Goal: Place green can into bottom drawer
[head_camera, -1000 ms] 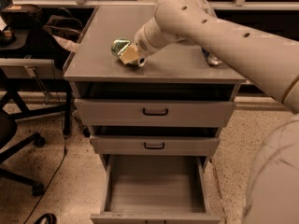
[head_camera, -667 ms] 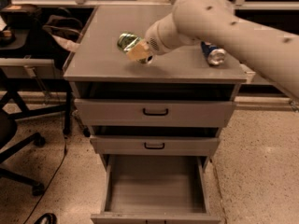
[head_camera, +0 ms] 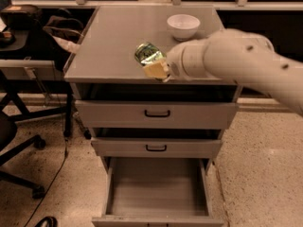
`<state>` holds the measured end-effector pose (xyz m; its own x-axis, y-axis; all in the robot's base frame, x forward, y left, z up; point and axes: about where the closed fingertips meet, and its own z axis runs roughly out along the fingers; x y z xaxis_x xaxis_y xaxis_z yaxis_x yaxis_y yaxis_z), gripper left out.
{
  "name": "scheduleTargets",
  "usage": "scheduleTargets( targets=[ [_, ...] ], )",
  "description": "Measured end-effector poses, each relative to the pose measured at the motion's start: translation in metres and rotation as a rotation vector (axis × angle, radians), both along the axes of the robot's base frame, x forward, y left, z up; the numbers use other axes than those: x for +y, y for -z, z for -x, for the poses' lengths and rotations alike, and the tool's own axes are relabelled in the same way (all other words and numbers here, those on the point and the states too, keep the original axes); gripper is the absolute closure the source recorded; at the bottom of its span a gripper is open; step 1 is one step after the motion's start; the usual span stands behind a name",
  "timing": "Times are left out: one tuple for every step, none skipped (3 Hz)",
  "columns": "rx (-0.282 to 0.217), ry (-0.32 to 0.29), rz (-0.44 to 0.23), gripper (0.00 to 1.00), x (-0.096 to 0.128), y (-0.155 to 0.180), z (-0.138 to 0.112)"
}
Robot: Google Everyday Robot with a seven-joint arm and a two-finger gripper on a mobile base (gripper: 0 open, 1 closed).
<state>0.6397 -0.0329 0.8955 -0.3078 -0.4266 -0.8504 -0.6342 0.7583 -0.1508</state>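
The green can (head_camera: 147,54) has green and white sides and a silver end. It is tilted and held over the front part of the grey cabinet top (head_camera: 111,46). My gripper (head_camera: 155,68) is shut on its lower end, with tan fingers (head_camera: 154,71) against the can. My white arm (head_camera: 236,60) reaches in from the right. The bottom drawer (head_camera: 158,216) is pulled open below, and its plain grey inside shows nothing in it. It lies almost straight below the can.
A white bowl (head_camera: 183,26) stands at the back right of the cabinet top. Two shallower drawers with black handles (head_camera: 157,113) are slightly open. An office chair (head_camera: 19,145) and a desk with bags (head_camera: 33,22) stand on the left.
The gripper has moved right and toward the cabinet's front edge with the can in it. The white bowl now shows, and the arm now covers where the blue can stood.
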Motion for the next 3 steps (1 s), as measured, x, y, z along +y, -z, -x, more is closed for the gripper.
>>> scheduleTargets(
  targets=[
    [0.031,0.033,-0.132,1.00,-0.009,0.033,0.020],
    [0.077,-0.061,-0.200,1.00,-0.013,0.056,0.029],
    [0.063,-0.220,-0.191,1.00,-0.016,0.062,0.030]
  ],
)
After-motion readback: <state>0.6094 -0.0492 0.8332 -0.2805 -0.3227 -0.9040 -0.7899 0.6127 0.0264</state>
